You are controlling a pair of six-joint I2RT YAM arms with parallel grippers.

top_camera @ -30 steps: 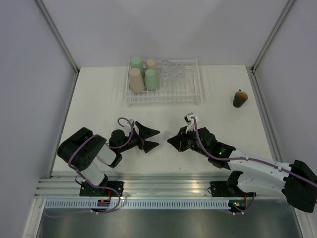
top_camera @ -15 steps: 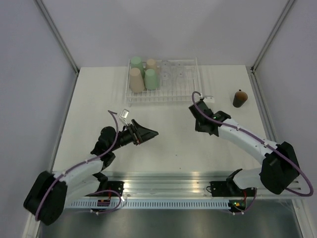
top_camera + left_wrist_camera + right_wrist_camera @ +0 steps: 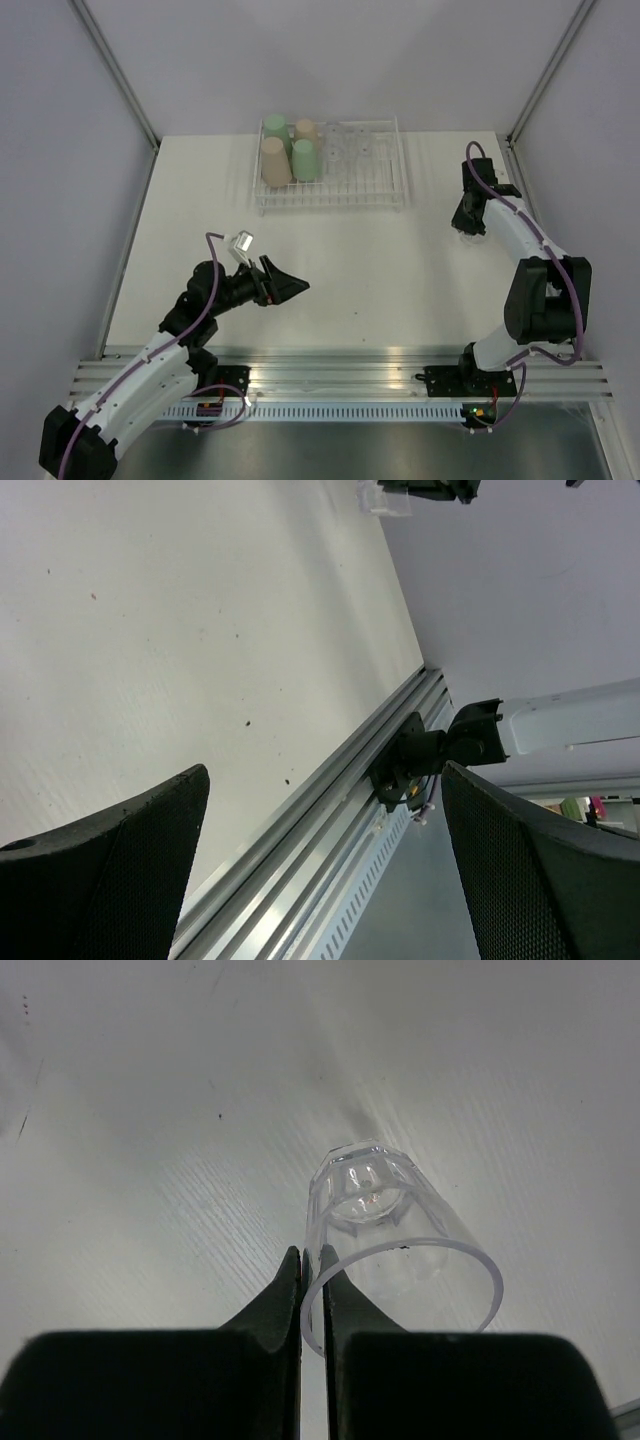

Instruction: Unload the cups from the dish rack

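1. The right gripper (image 3: 311,1260) is pinched shut on one small clear cup (image 3: 395,1215). The cup's thin wall is clamped between the two black fingers (image 3: 270,1310), and the rest of the cup lies just to their right in the wrist view.
2. The held cup is over the far right part of the white table (image 3: 400,270), well to the right of the dish rack (image 3: 385,190). We cannot tell whether its base touches the table.
3. The cup is smooth and see-through, with a round open rim facing the wrist camera and a faceted base pointing away.
4. The rack is a low rectangle of thin white wire grid at the far middle of the table.
5. Four tall tumblers stand close together in the rack's left end: two pastel green tumblers (image 3: 304,160) and two beige tumblers (image 3: 275,163).
6. More clear cups (image 3: 350,150) sit to the right of the tumblers, too faint to count.
7. The right arm (image 3: 520,235) reaches far along the table's right edge, and its gripper points down at the table.
8. The left gripper (image 3: 290,287) is spread wide with nothing between its dark, fine-meshed fingers (image 3: 110,870). It hangs over the near left part of the table and points right, on a low, bent left arm (image 3: 150,350).
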